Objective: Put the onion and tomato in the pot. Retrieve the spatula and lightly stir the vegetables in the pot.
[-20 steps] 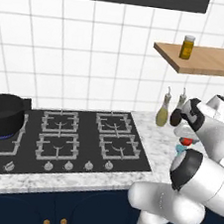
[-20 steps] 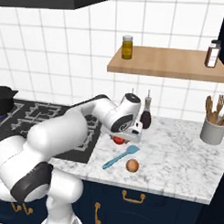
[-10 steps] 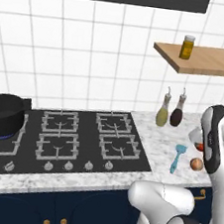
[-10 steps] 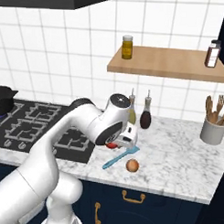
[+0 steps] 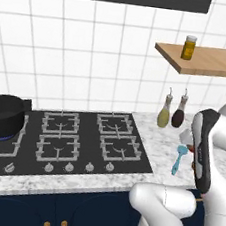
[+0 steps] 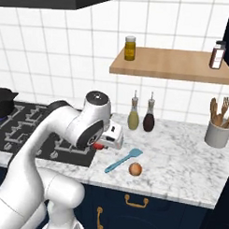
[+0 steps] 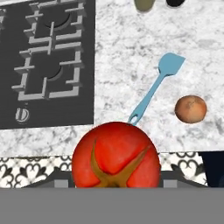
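Tomato [image 7: 116, 155] clamped in end effector [image 6: 107, 140], lifted off the surface [image 6: 180, 160] since a second ago. Onion [image 6: 135, 169] and spatula [image 6: 123, 160] left lying there; pot [image 5: 2, 115] far across stove. Carry probably next.

Between the cooktop [image 6: 41, 132] and the utensil crock [image 6: 218, 133] the marble counter [image 6: 180, 160] lies mostly open, interrupted by the spatula [image 6: 123, 160], the onion [image 6: 135, 169] just beside it, and two bottles [image 6: 141, 118] standing near the wall.
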You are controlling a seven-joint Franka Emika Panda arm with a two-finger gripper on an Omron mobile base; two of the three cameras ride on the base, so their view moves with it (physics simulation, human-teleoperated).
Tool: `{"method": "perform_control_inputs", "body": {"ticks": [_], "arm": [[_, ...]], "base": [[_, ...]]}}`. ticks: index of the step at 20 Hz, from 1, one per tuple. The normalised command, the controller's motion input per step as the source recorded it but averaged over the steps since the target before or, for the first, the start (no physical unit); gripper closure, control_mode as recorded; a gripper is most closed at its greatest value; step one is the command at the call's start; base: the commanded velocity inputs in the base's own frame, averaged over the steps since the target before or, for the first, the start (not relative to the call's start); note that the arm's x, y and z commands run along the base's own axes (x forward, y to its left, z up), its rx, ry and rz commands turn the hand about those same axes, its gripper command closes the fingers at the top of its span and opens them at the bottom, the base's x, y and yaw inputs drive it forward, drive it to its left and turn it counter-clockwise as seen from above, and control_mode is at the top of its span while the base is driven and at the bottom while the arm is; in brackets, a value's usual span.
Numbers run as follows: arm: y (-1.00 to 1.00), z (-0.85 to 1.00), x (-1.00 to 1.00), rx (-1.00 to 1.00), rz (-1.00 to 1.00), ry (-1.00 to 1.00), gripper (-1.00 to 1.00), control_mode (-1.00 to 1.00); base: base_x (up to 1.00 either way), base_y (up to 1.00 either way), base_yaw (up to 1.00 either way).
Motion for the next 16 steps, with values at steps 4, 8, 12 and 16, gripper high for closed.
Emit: {"method": "perform_control_inputs", "body": {"ticks": [4,8,12,16], "arm": [[1.00,0.88,-0.10,-0.11,0.00,0.05,1.00,-1.00],[0.83,0.48,-0.01,-0.05,0.00,0.02,1.00,-1.00],[0.41,0.06,-0.13,-0.04,0.00,0.00,1.00,-1.00],[0.00,0.00,0.00,0.00,0.00,0.00,1.00,-1.00]], "base": [[0.00,0.00,0.00],[0.00,0.00,0.00],[0.00,0.00,0.00],[0.00,0.00,0.00]]}}
